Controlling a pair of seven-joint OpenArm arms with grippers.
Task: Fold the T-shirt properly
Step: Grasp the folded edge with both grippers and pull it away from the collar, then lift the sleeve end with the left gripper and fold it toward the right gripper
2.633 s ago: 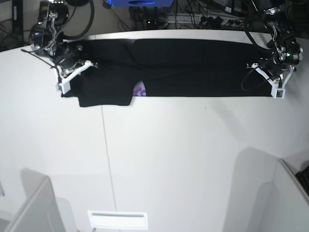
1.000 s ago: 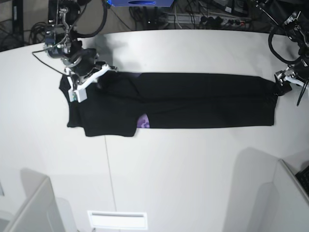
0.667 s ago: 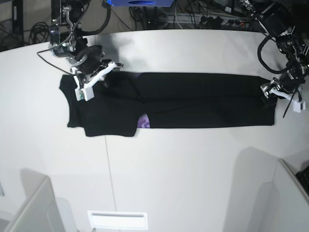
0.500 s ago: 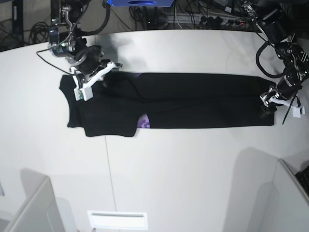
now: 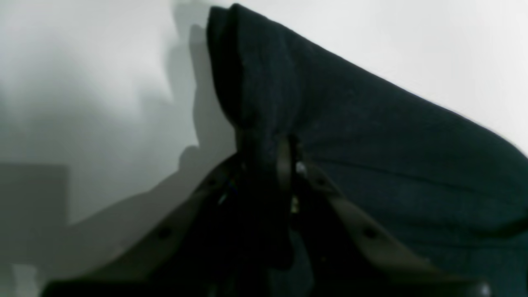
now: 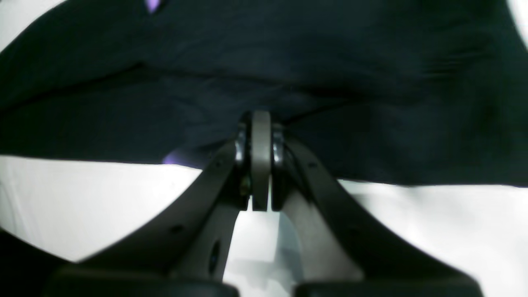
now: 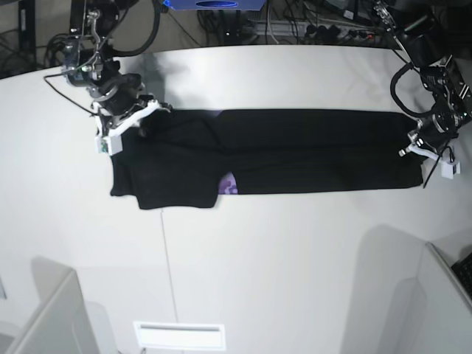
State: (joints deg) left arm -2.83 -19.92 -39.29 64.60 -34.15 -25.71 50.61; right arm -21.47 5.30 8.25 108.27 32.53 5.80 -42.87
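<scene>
Here the T-shirt (image 7: 280, 151) is being shown stretched as a long black band across the far half of the white table (image 7: 280, 251), its long axis running from 9 o'clock to 3 o'clock in the base view. The right gripper (image 7: 131, 122) is being held at the 9 o'clock end, where the band is widening into a sleeve flap hanging toward 6 o'clock; the left gripper (image 7: 417, 144) is being held at the 3 o'clock end. Each arm is thus being kept nearest its own end (neither is nearer the middle).

In the right wrist view the right gripper (image 6: 260, 123) is being seen with its jaws pressed together at the cloth's edge, and a fold of the T-shirt (image 6: 288, 62) appears to be pinched there, extending toward 12 o'clock. In the left wrist view the left gripper (image 5: 284, 152) is being seen clamped on a bunched corner of the T-shirt (image 5: 371, 144), which is spreading toward 3 o'clock.

A small purple patch of print (image 7: 228, 183) is being exposed at the near edge. No brand, label or legible writing is being shown.

The coming move is judged to depend on both ends being carried across the long axis together.
</scene>
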